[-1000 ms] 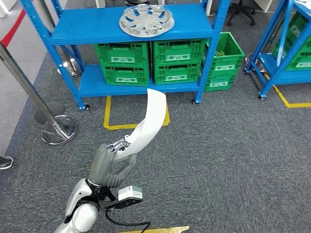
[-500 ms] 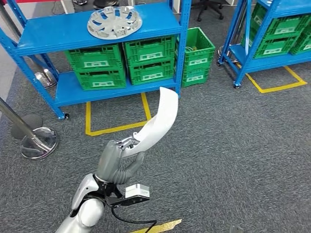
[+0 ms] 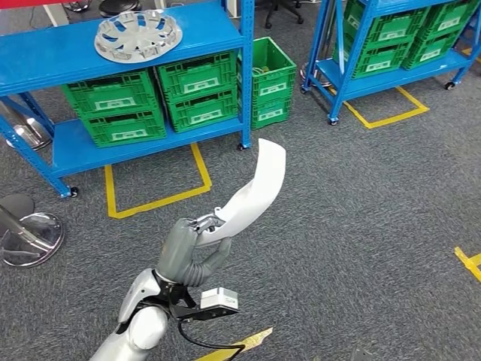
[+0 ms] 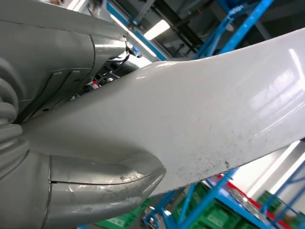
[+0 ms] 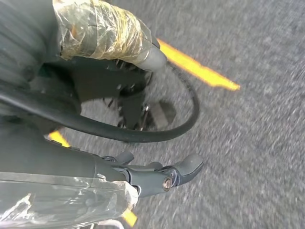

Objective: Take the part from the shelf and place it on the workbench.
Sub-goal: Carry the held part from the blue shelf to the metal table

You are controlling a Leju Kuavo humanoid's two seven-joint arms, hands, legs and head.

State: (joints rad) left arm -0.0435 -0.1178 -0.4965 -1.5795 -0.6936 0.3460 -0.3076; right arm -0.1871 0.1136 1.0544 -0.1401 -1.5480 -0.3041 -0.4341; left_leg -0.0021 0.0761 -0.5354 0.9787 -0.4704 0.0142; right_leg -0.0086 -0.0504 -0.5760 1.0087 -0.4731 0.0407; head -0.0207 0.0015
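- White curved part [image 3: 249,197]: held in my left hand [image 3: 187,252], fingers and thumb closed round its lower end; it rose up and away over the grey carpet [image 3: 352,226], in front of the blue shelf [image 3: 51,56].
- My right hand [image 5: 158,174]: hung over the carpet, fingers apart, holding nothing.
- Silver wheel cover [image 3: 137,34]: lay on top of the shelf.
- Green crates [image 3: 153,101]: stood on the shelf's lower level.

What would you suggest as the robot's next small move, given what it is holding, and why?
Probably keep the grip and go on turning away from the blue shelf to find the workbench. The left hand already holds the white part above grey carpet, with nothing here to set it on.
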